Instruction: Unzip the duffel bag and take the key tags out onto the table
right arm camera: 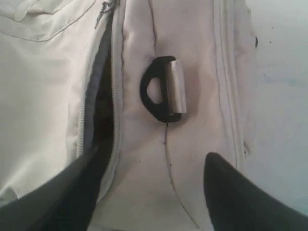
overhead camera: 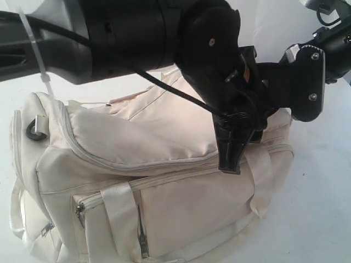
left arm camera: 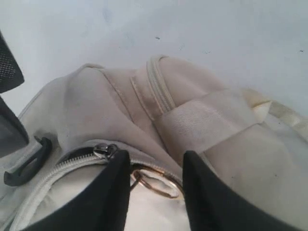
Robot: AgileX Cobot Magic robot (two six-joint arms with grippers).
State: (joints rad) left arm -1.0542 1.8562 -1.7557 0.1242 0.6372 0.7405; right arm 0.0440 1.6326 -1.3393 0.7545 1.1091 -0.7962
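Bag point(overhead camera: 164, 164) lies on table point(overhead camera: 321, 211), zipper point(right arm camera: 83, 120) partly undone (dark gap shows). We see left gripper point(left arm camera: 156, 159) jaws halfway apart, brass ring point(left arm camera: 169, 193) spanning them; can't tell if clamped. Right gripper point(right arm camera: 153, 155) spread wide, empty, over black strap ring point(right arm camera: 150, 96).

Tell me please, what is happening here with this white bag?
A robot works on a cream duffel bag lying on a white table. The left gripper has a metal ring beside the zipper slider between its fingers; a firm grip cannot be confirmed. The right gripper is open over the bag's end, where the zipper gapes. No key tags are visible.
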